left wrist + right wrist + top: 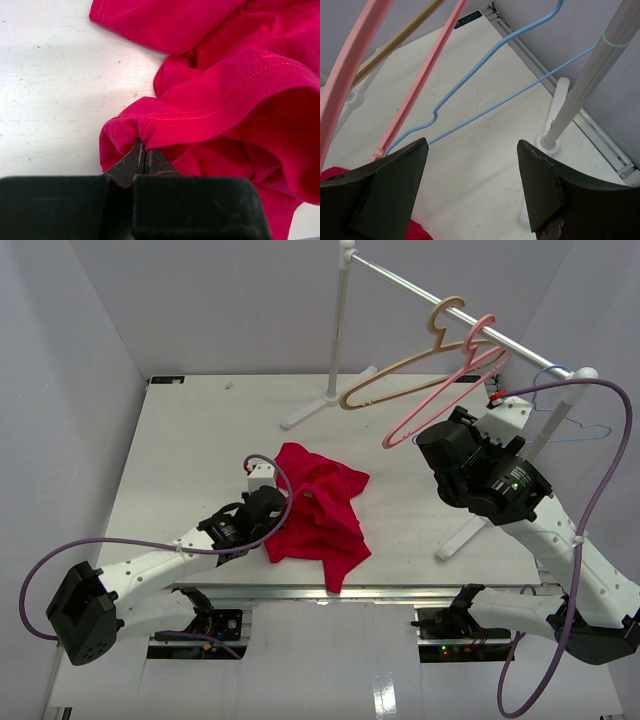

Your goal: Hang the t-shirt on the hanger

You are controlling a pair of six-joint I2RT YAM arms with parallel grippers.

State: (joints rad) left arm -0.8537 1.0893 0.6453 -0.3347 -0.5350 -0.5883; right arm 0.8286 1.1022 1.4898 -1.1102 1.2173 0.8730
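The t-shirt lies in a crumpled red heap on the worktop, near my side and roughly mid-table. No part of it is on the hanger yet. That thin blue hanger hangs from the rail at the far right, well apart from the cloth, beside the pink hanger and the tan hanger.

My left gripper is at the heap's left edge, its fingers pressed together on a fold of stitched hem. I can't tell whether that seam belongs to a sleeve, the bottom or the neck. The rest of the shirt sags in folds around the pinch.

My right gripper is up by the rail with its jaws wide apart and nothing between them. The blue wire crosses just ahead of the opening but touches neither finger.

I judge the task to be at its very start. I have one hold on the cloth and the hanger is only lined up, not taken. What is left is most of the work:
- take the blue hanger without catching the pink one beside it
- lift and open the shirt
- find the neck
- feed the wire shoulders through so the shirt hangs square
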